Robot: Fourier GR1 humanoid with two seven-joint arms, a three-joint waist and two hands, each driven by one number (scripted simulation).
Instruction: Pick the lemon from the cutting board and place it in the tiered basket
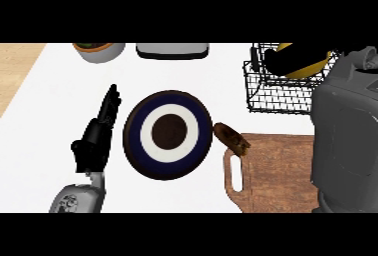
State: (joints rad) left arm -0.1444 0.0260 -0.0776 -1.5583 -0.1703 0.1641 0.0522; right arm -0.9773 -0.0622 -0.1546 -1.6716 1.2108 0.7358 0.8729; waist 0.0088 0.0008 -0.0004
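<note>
The lemon (304,62) shows at the upper right of the frame, above the black wire tiered basket (277,97), with the right hand (284,59) wrapped over it. Only a yellow band of the fruit is visible between the dark fingers, so its long axis seems to run roughly left to right with a slight tilt, though which way its tip points cannot be told. The right hand's fingers curl round the lemon and hide most of it. The grey right forearm (347,135) fills the right edge of the frame (it runs from the lower right up to the basket) and covers the right part of the wooden cutting board (269,172).

The left hand (100,132) lies at the centre left of the frame, fingers straight and pointing up toward the top edge, holding nothing; its grey forearm (77,197) enters from the lower left. Just right of it sits a round plate (168,134) with a dark blue rim, a white ring and a brown centre. A small brown object (232,138) rests at the board's upper left corner, close to the plate. Along the top edge stand a grey bowl (100,51) and a white appliance (172,50).
</note>
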